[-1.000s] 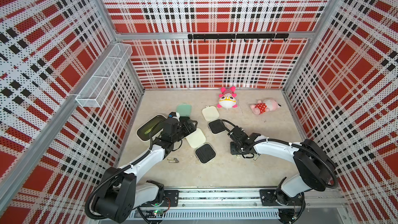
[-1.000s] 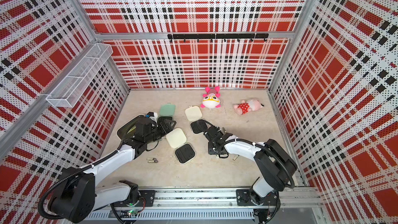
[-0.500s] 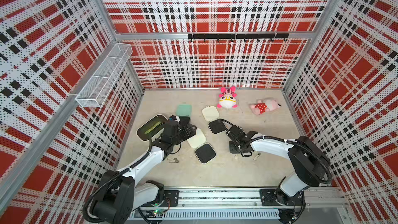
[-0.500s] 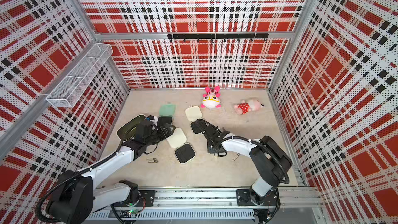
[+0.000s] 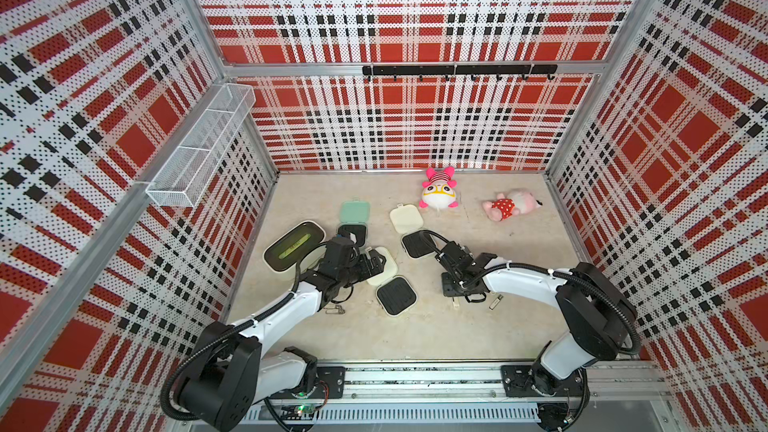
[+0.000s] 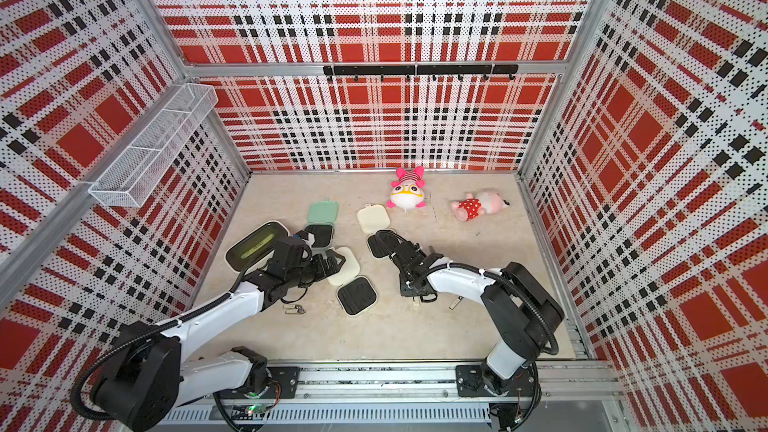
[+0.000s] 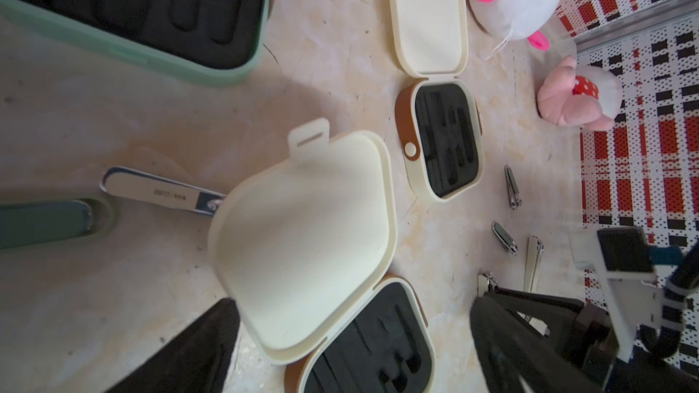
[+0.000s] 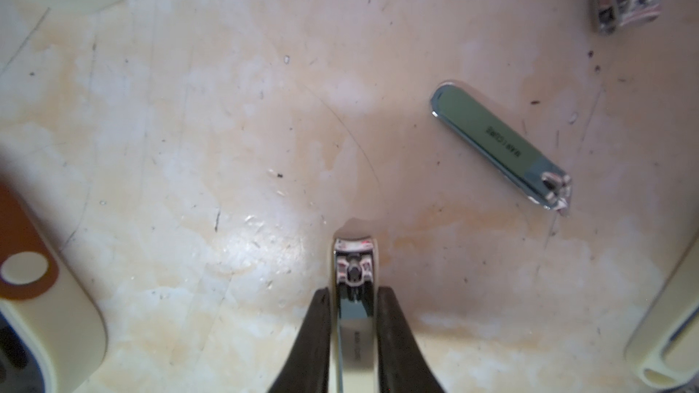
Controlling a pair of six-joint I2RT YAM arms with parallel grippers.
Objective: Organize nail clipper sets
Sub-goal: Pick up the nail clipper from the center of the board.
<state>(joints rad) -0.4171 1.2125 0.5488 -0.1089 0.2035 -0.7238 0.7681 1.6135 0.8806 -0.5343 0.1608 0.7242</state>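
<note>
R gripper (image 8: 353, 298), mid-bench toward front edge: pinching silver clipper (image 8: 354, 270) by its sides. Risk: slim, slick grip; may twist or slip on lift, hitting loose clipper (image 8: 499, 147) nearby. Farther back, L gripper (image 5: 376, 261) spread over cream case lid (image 7: 302, 243); could knock it shut.

Small upside-down print on the green-faced clipper (image 8: 499, 141) appeared to read "MANICURE"; the white-faced clipper (image 7: 162, 191) bore the same word, faintly.
</note>
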